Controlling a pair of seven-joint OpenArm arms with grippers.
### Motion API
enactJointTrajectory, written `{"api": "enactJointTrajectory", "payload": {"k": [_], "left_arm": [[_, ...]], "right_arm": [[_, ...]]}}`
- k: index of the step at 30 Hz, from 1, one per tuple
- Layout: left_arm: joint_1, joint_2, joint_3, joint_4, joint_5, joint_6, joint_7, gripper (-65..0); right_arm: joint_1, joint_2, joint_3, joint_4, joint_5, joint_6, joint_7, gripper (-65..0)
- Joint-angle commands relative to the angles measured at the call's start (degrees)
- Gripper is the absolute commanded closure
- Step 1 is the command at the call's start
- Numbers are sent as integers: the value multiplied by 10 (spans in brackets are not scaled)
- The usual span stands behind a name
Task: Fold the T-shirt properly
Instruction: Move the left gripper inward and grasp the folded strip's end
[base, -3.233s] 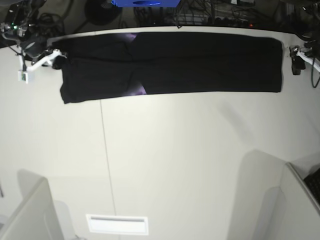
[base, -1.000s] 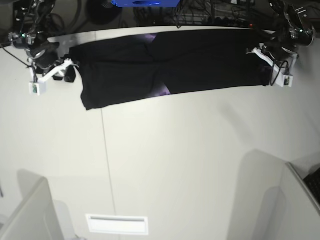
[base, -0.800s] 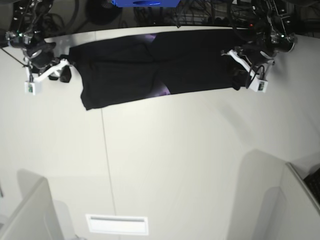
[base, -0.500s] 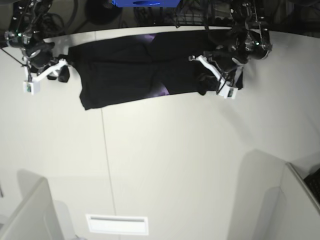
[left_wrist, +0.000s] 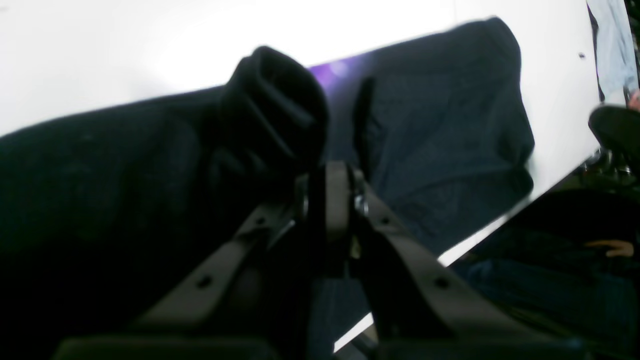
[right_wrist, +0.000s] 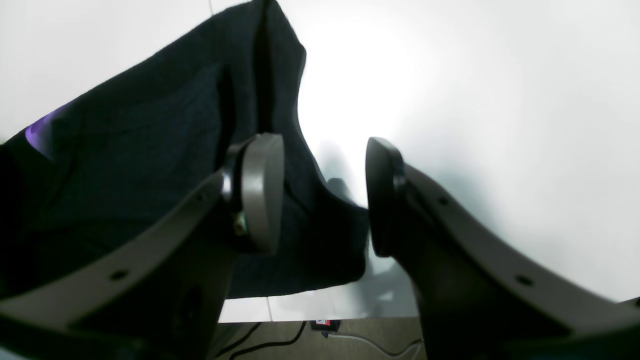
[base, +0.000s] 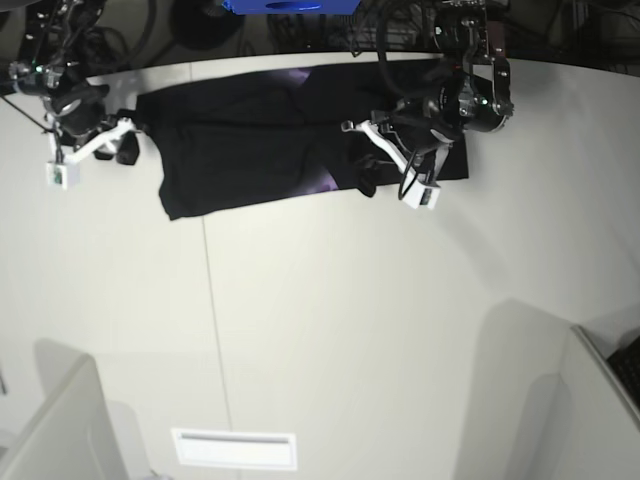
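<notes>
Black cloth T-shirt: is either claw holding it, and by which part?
The left claw pinches a bunched edge of the black cloth T-shirt; the right claw is open, holding nothing.

The near half of the surface (base: 350, 330) lies bare, open for passage. The T-shirt (base: 250, 140) stretches along the far edge. The left gripper (base: 365, 185) and its arm hang over one end of the shirt; the right gripper (base: 128, 150) occupies its other end.
</notes>
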Motion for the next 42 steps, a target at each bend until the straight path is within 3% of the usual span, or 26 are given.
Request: {"api": "enactJointTrajectory", "payload": {"k": [1,10,15,32,39,42], "left_arm": [[-3,3,4,8,-11,-2,-7,0],[2,1,12,8,-13,-2,-4,0],[3,1,28,8,-13,22,-4,0],[-4,3,31,8,-13,23,-7,0],[-15,5,32,7,-15,23,-5,-346],[-26,5,67,7,-15,23,-7,-429]], "right_arm": [[0,7,4,10,5,2,9,-260],[0,7,4,10,5,2,9,-258],[0,7,4,10,5,2,9,-258],[0,7,4,10,5,2,9,-258],[0,7,4,10,5,2,8,-258],[0,7,4,10,5,2,8,-258]]}}
